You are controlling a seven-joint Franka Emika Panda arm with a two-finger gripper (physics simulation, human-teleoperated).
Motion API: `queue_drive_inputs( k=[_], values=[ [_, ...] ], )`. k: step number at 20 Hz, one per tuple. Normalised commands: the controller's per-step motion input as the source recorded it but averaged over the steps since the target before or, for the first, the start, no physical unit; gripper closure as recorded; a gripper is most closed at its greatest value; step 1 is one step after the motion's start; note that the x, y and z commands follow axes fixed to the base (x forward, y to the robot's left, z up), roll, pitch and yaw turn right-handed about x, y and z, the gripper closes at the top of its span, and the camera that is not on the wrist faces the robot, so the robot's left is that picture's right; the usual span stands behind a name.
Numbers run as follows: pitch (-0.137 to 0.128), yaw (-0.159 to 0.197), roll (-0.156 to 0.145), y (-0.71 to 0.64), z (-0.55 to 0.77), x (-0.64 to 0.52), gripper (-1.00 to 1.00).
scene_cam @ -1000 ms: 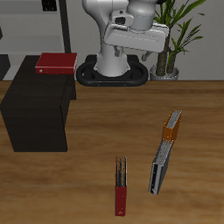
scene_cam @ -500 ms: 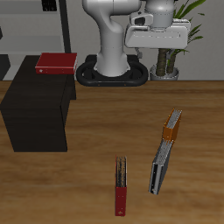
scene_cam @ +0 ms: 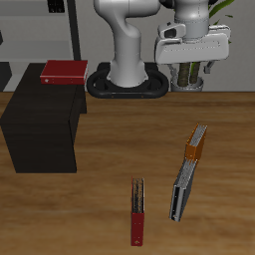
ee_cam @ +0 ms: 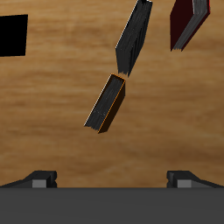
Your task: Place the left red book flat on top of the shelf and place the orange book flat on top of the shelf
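The black shelf (scene_cam: 40, 129) stands on the table; it is out of the wrist view (ee_cam: 10, 35). The left red book (scene_cam: 63, 72) lies flat on the shelf's top, at its back. The orange book (scene_cam: 196, 144) stands on its edge on the table, end to end with a grey book (scene_cam: 180, 191). In the wrist view the orange book (ee_cam: 107, 103) lies below the gripper. My gripper (scene_cam: 194, 55) hangs high at the table's back, farther back than the orange book. It is open and empty, with its fingertips (ee_cam: 39, 178) wide apart.
The other red book (scene_cam: 137, 211) stands on edge near the table's front edge and shows in the wrist view (ee_cam: 188, 22). The grey book (ee_cam: 133, 39) is beside it. A potted plant (scene_cam: 194, 70) and the robot base (scene_cam: 127, 80) stand at the back.
My gripper has swung sideways at the same height, away from the shelf and towards the plant, to a spot behind the orange book. The books have not moved.
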Motion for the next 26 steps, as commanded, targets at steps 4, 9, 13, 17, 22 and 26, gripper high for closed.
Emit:
queue_drive_inputs(
  k=[4,9,13,17,22,26],
  values=[
    [-0.042,0.020,0.061,0.02,-0.14,0.26,-1.00],
    [0.028,-0.033,0.048,-0.06,-0.19,0.11,-1.00],
    [0.008,-0.078,-0.032,-0.06,-0.25,0.23,-1.00],
    [0.003,-0.013,-0.054,0.02,-0.28,0.19,-1.00],
    [0.000,-0.031,-0.030,0.05,-0.23,0.03,-1.00],
    [0.010,-0.055,-0.007,0.17,-0.30,0.20,-1.00]
  ],
)
